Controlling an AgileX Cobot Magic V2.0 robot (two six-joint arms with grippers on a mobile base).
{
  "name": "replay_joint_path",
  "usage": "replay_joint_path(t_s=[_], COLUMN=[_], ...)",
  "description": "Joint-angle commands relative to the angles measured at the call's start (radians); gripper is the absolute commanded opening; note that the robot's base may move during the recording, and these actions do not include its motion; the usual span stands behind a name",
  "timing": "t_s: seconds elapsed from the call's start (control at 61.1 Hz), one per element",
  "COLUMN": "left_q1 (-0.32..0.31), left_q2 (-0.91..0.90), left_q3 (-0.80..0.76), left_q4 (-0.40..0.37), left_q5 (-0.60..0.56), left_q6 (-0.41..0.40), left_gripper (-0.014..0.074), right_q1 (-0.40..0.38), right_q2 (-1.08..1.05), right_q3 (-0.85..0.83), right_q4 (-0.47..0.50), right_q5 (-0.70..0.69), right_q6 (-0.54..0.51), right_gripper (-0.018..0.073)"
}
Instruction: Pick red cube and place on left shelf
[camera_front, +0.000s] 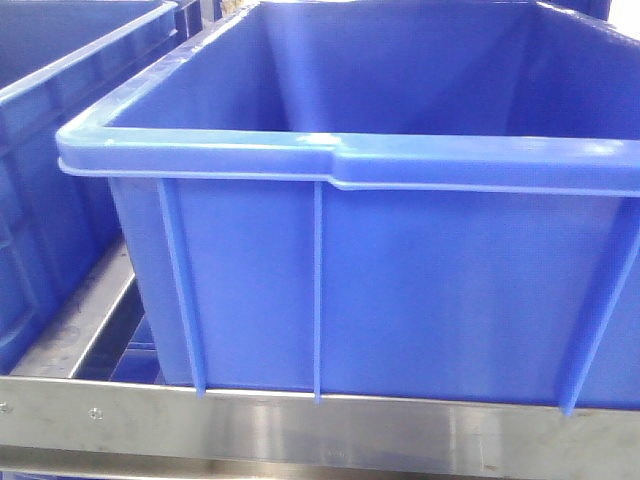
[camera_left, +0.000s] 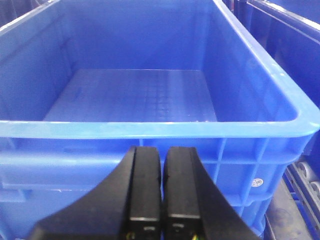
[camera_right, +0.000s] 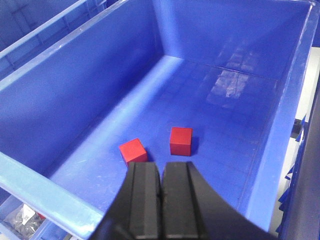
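Red cube: two of them lie on the floor of a big blue crate (camera_right: 260, 165) in the right wrist view, nothing to tell which is meant; the left shelf shows in the front view as a steel rail (camera_front: 300, 430) carrying a ribbed blue crate (camera_front: 400, 290), with a second blue crate (camera_front: 50, 200) to its left. Largest to smallest then: crate walls all round, open floor, the pair of cubes near the near end of that floor, close together but apart. One red cube (camera_right: 180, 140) sits just beyond the right gripper (camera_right: 161, 200) and a touch right of its centre line; the other red cube (camera_right: 133, 151) lies to the near left, its near corner running under the gripper's edge in frame. Both lie below and ahead of the fingertips, so the coming move looks like a short drop forward; being cubes they have no long axis, but the left one sits turned against the finger line. Right gripper: fingers pressed together, holding nothing, so it would need to spread first. Left gripper (camera_left: 161, 200): likewise closed and empty, parked outside the near wall of a blue crate (camera_left: 150, 129) whose floor is bare in that view. Right arm is plainly the nearer. Only the right wrist view shows the cubes; the front view sees no crate floor and neither gripper
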Motion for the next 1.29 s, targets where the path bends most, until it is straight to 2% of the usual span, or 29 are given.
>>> replay_joint_path(t_s=[0.0,0.213,0.393,0.507,0.638,0.965,1.112,1.276], left_q1=[-0.005,-0.005,-0.005,-0.005,-0.005,-0.005,-0.005,-0.005], left_q2=[-0.016,-0.016,-0.016,-0.016,-0.016,-0.016,-0.016,-0.016], left_q3=[0.023,0.023,0.023,0.023,0.023,0.023,0.023,0.023], left_q4=[-0.005,-0.005,-0.005,-0.005,-0.005,-0.005,-0.005,-0.005], left_q5=[-0.086,-0.086,-0.086,-0.086,-0.086,-0.086,-0.086,-0.086], left_q6=[-0.001,-0.001,-0.001,-0.001,-0.001,-0.001,-0.001,-0.001], left_gripper=[0.0102,0.0102,0.0102,0.0102,0.0102,0.0102,0.0102,0.0102], right_q1=[0.0,-0.012,-0.091,-0.163,-0.264,-0.505,-0.569,-0.609], right_q2=[0.003,0.003,-0.007,-0.046,-0.115,-0.387,-0.479,-0.475], right_q3=[-0.023,0.023,0.095,0.119,0.159,0.387,0.505,0.567], right_q4=[-0.021,0.005,0.245,0.303,0.261,0.261,0.311,0.351], right_q5=[-0.094,-0.225,-0.31,-0.354,-0.375,-0.392,-0.438,-0.517], right_q6=[-0.012,-0.025,-0.246,-0.375,-0.396,-0.396,-0.396,-0.396], right_gripper=[0.0048,0.0048,0.0048,0.0048,0.0048,0.0048,0.0048,0.0048])
